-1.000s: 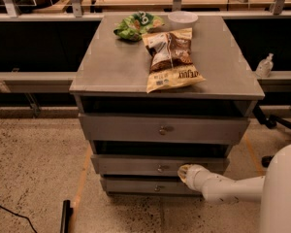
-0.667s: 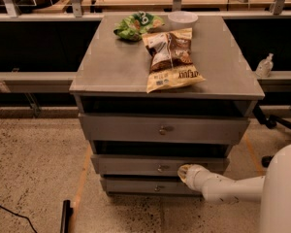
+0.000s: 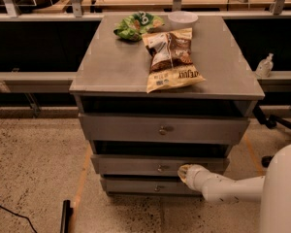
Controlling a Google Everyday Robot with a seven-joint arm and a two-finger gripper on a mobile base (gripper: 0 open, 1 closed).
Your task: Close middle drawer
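gripper point(image 3: 185, 172) low right, tip against the middle drawer point(image 3: 131, 165) front, i cannot tell its grip state | grey cabinet point(image 3: 111, 62) centre | middle drawer second from top, front slightly out, dark gap above | brown chip bag point(image 3: 170, 57) on cabinet top | green bag point(image 3: 136, 27) behind it | knob point(image 3: 160, 168) just left of gripper

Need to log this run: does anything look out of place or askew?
The middle drawer stands partly pulled out, a dark gap above its front; the gripper is at that front, right of the knob.
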